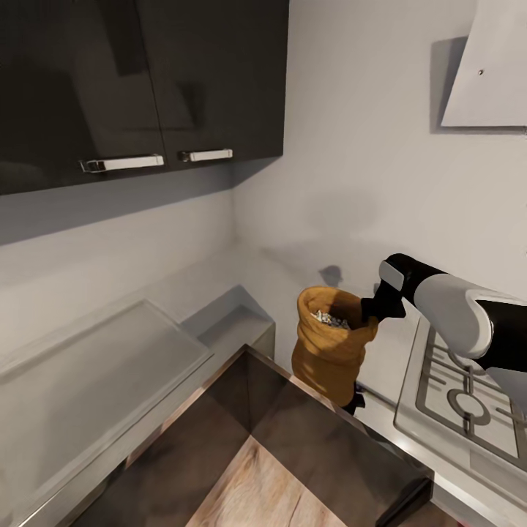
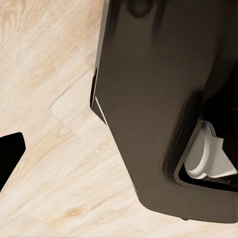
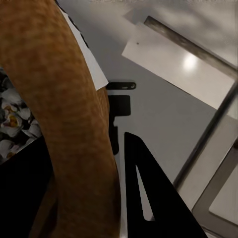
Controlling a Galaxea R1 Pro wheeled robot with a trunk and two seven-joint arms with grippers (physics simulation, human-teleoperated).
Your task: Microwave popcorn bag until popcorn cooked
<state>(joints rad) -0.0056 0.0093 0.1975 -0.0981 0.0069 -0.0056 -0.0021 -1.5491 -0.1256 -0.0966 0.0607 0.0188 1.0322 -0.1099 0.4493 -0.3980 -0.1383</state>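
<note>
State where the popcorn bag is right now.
In the head view, the popcorn bag sits right of centre, gripped at its rim by the right pincer, beside the hob.

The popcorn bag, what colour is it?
Tan-gold, with a fine woven texture; the bag shows all but its bottom in the head view, its weave clearest in the right wrist view.

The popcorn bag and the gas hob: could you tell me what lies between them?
In the head view, the right gripper at the popcorn bag's rim, and a bare countertop strip before the gas hob.

The popcorn bag [image 1: 333,344] stands at the countertop [image 1: 102,380] corner, the right gripper [image 1: 375,307] at its rim. Walls close behind; dark cabinets [image 1: 139,80] hang above. The hob [image 1: 468,395] lies just right. Left countertop is open.
</note>
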